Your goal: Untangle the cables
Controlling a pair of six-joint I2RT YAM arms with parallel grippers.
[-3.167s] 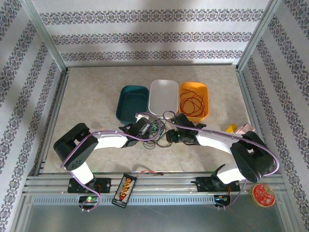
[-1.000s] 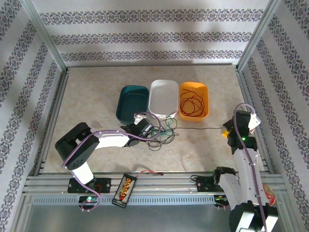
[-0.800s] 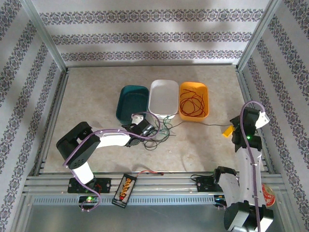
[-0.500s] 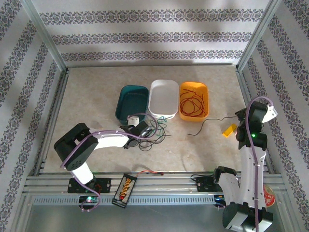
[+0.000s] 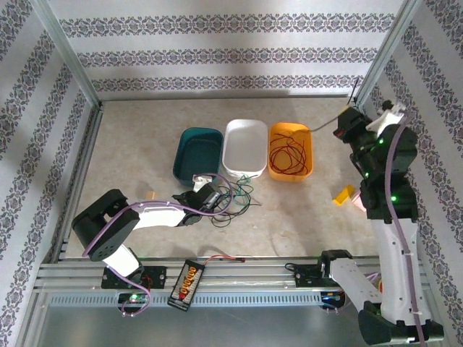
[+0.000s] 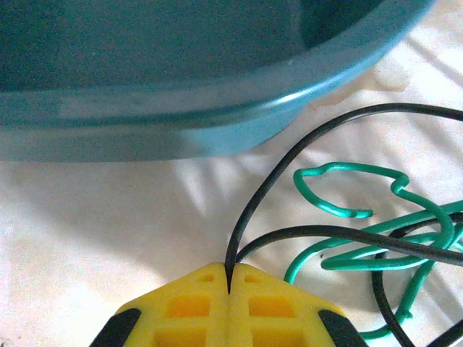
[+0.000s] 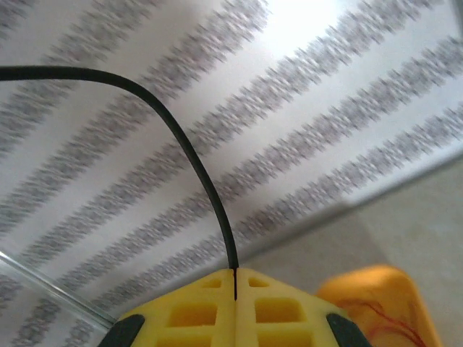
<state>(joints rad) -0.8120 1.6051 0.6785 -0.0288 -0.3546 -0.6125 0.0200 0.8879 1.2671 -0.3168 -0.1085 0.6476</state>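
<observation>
The right gripper (image 7: pixel 236 289), pads pressed together on a thin black wire (image 7: pixel 230 249), hangs high beside the far right metal corner post (image 5: pixel 383 54); the wire's long run trails leftward toward the rectangular orange plastic tray (image 5: pixel 289 128) holding a coiled red wire (image 5: pixel 286 155); open room lies left, over the white plastic tray (image 5: pixel 244 144). The left gripper (image 6: pixel 230 289), clamped on another black strand (image 6: pixel 233 249), sits low beside the teal plastic tray (image 6: pixel 217 108); the green-and-black tangle (image 5: pixel 233 201) lies just to its right.
</observation>
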